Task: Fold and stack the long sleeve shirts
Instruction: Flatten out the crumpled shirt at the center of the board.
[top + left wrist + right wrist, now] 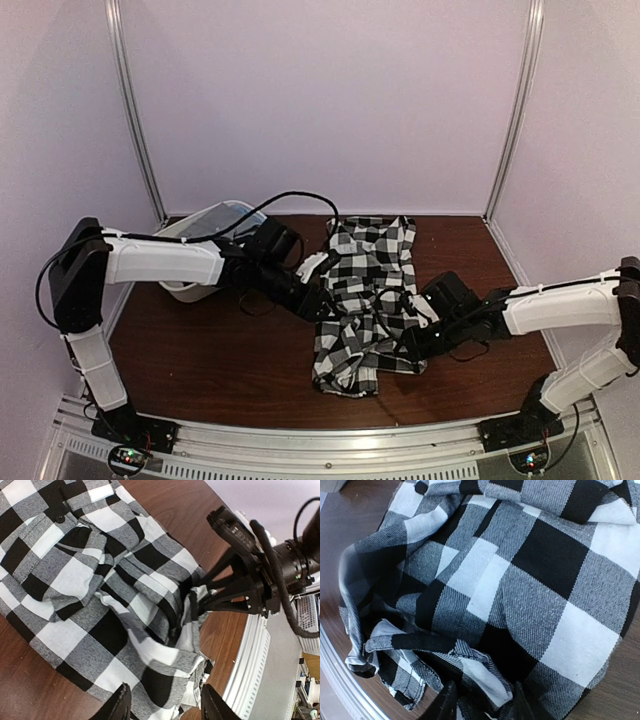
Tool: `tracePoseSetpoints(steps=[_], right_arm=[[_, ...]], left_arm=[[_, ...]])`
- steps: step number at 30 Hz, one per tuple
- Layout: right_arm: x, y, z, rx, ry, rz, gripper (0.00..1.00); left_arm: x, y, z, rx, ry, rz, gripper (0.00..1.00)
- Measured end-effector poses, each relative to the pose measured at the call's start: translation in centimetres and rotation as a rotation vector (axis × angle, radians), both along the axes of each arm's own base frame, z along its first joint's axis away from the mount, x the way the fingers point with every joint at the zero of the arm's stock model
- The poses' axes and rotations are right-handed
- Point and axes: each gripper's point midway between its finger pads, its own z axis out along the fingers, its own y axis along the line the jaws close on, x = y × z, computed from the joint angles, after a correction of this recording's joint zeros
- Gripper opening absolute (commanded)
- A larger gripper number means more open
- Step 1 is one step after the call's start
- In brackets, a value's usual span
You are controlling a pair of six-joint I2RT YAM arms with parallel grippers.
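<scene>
A: While looking down from above, logged shirt (pixel 365 290) rumpled mid-table (pixel 220 350), running near to far, flanked by both arms. Black-and-white check, pocket and one button showing.

B: Copied. Left claw (pixel 165 702)?

A: Spread. Poised low at shirt's left edge, with cloth in the gap, no pinch seen.

B: Right claw (pixel 481 700)?

A: Dug into bunched fold at shirt's right edge, toward near end. Fingers apart, cloth between; cannot tell whether pinching or just straddling.

B: Anything else worth noting?

A: White tub (pixel 205 225), far left, behind left arm, apart from shirt.
</scene>
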Motion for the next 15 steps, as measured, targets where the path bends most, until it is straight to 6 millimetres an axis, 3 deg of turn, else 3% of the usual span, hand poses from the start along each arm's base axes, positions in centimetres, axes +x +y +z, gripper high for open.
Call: tracePoseSetpoints(steps=[4,10,12,15], right_arm=[[-1.3,0.5,-0.4,-0.021,0.012,0.035,0.12],[-4.0,1.3,0.6,-0.007,0.013,0.127,0.1],[-5.0,1.1,0.6,-0.008,0.025,0.149,0.14],[-5.8,0.4,0.4,-0.024,0.048,0.151,0.31]], left_arm=[[1.4,-0.9,-1.4,0.029,-0.001,0.021,0.49],[1.9,-2.0,-3.2,0.047,0.038,-0.001,0.48],[1.6,-2.2,-3.5,0.044,0.057,-0.023,0.48],[0.6,-2.6,-4.0,0.034,0.089,-0.071,0.47]])
